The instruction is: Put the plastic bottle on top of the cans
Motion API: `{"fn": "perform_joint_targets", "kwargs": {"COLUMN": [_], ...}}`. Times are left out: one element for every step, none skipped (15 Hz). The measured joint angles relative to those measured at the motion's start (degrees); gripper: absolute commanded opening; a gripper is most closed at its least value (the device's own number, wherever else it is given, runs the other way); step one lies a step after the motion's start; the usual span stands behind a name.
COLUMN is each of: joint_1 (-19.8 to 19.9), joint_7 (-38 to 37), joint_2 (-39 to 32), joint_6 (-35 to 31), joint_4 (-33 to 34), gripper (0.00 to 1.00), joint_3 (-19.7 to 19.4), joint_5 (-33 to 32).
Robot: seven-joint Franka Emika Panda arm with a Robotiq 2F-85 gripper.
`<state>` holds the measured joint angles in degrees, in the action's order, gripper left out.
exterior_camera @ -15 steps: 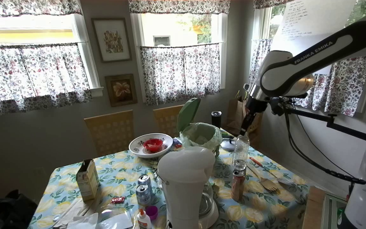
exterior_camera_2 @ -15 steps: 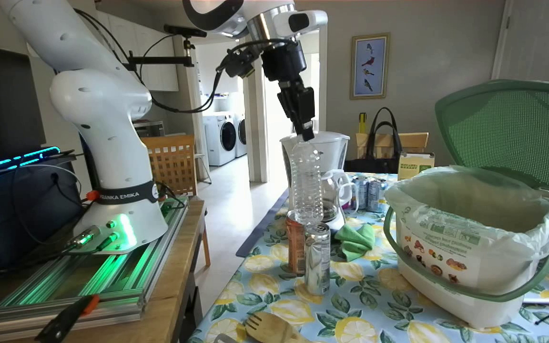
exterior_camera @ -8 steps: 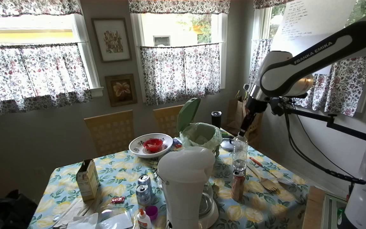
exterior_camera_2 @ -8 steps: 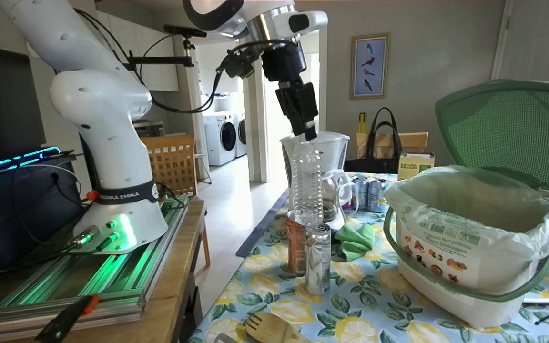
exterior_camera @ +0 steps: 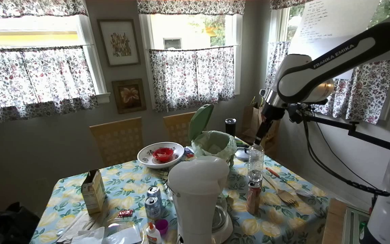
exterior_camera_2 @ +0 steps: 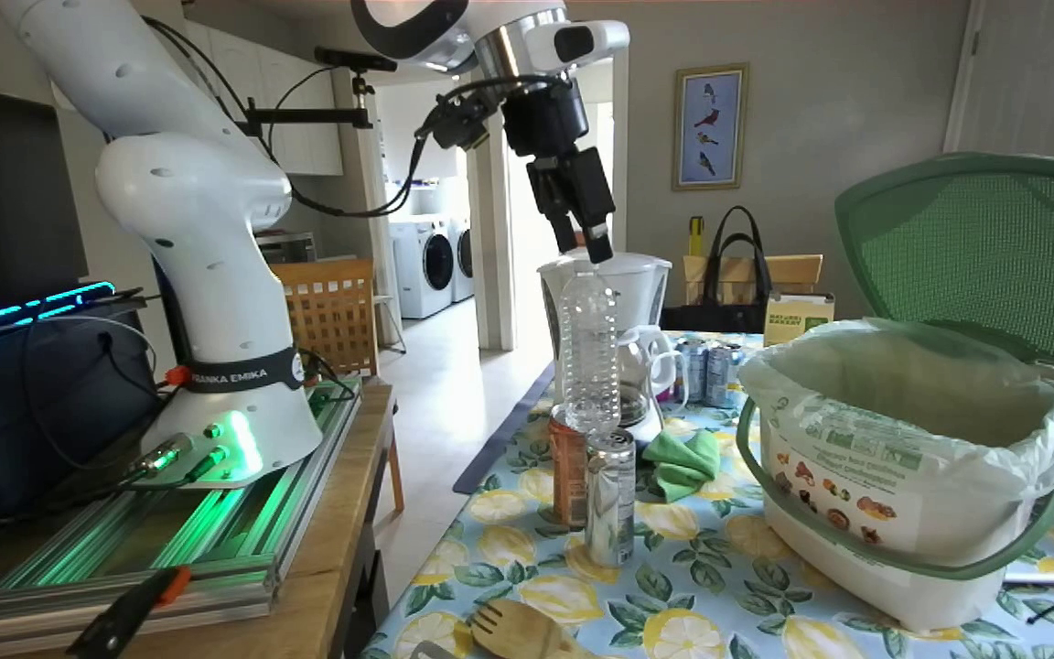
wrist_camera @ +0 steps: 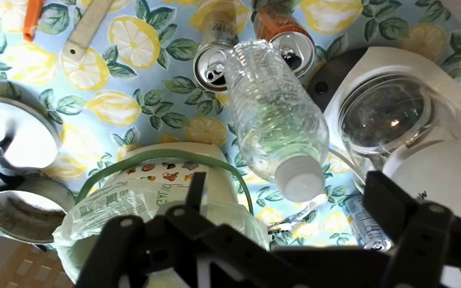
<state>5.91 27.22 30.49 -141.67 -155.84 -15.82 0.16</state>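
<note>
The clear plastic bottle (exterior_camera_2: pixel 590 352) with a white cap stands nearly upright, its base across the tops of two cans set side by side. One is an orange can (exterior_camera_2: pixel 567 471), the other a silver can (exterior_camera_2: pixel 610 499). In an exterior view the orange can (exterior_camera: pixel 254 198) mostly hides the silver one. From the wrist, the bottle (wrist_camera: pixel 274 108) has its cap between my spread fingers, with a gap on either side. My gripper (wrist_camera: pixel 291 194) is open just at cap height and holds nothing.
Close by stand a lined green-and-white bin (exterior_camera_2: pixel 893 513) with its lid up and a white coffee maker (exterior_camera: pixel 198 196). A green cloth (exterior_camera_2: pixel 682 465) lies behind the cans. A wooden fork (exterior_camera_2: pixel 527 627) lies in front of them. Several blue cans (exterior_camera: pixel 153 206) stand farther off.
My fingers have parted from the bottle's cap, from shut on it to wide apart. The bottle has straightened from a slight tilt and stays on the cans. The arm has hardly moved.
</note>
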Motion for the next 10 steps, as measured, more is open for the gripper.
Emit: {"fn": "perform_joint_targets", "kwargs": {"joint_1": [0.11, 0.30, 0.49, 0.60, 0.63, 0.63, 0.63, 0.64, 0.66, 0.71], "joint_7": [-0.34, -0.80, -1.15, -1.45, -1.89, -2.45, -3.14, -3.91, -4.93, -6.15], "joint_2": [0.01, 0.04, 0.12, 0.30, 0.59, 0.94, 1.36, 1.82, 2.29, 2.80], "joint_6": [0.01, 0.08, 0.24, 0.65, 1.31, 2.17, 3.17, 4.18, 5.16, 5.87], "joint_4": [0.06, 0.12, 0.21, 0.32, 0.50, 0.75, 1.05, 1.40, 1.76, 2.04], "gripper": [1.00, 1.00, 1.00, 1.00, 1.00, 1.00, 1.00, 1.00, 1.00, 1.00], "joint_3": [0.03, 0.09, 0.14, 0.17, 0.19, 0.28, 0.47, 0.76, 1.15, 1.70], "joint_5": [0.00, 0.00, 0.00, 0.00, 0.00, 0.00, 0.00, 0.00, 0.00, 0.00]}}
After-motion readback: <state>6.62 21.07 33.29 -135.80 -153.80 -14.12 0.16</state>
